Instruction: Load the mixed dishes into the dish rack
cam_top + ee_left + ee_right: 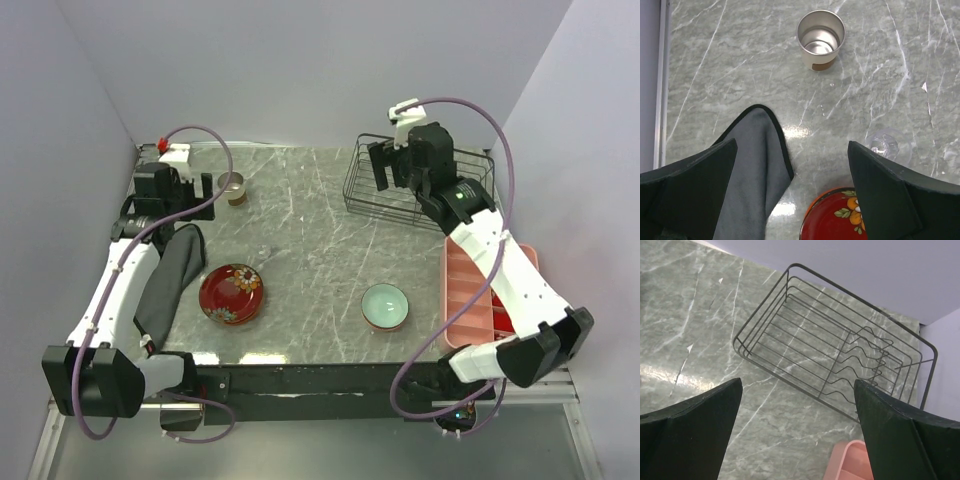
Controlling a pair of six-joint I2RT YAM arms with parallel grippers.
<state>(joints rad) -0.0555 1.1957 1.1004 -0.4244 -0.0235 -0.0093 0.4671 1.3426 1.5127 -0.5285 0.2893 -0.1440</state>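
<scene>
on my grey marble bench (300,220), lilac walls (300,70) around, left tool (792,145) and right tool (798,384) gape apart; dish rack (375,195) back right; only my left wrist shows a clear glass (888,145) by the red floral bowl (231,293)

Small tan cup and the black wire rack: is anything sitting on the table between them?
No. In the top view, only bare marble table lies between the small tan cup and the dish rack.

Grey marble table (300,220), dark cloth (172,275) draped at its left edge, pink compartment tray (462,300) — right side
</scene>
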